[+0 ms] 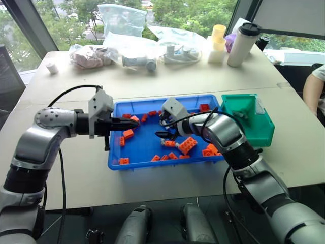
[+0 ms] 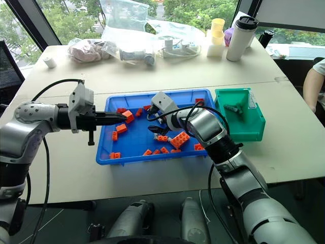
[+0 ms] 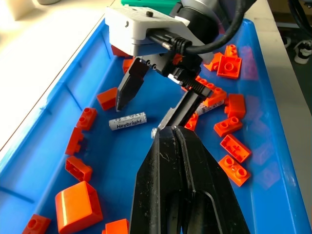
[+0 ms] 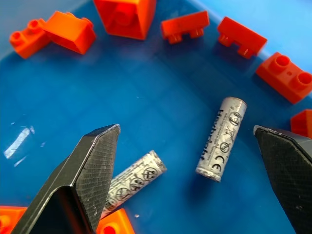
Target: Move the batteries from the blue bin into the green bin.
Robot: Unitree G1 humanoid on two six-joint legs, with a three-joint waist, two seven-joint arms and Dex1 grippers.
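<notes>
Two batteries lie between the spread fingers of the right gripper [image 4: 187, 161], which holds nothing: one battery [image 4: 222, 139] at centre-right of the right wrist view, another [image 4: 131, 180] by the lower-left finger. Best to settle on one, centre it across its slim width, then close. Left gripper [image 3: 176, 134] is pressed together, empty, over the blue bin [image 1: 114, 162] among orange bricks [image 1: 187, 145]. Green bin [image 1: 261, 133] sits at centre-right of the left eye view.
</notes>
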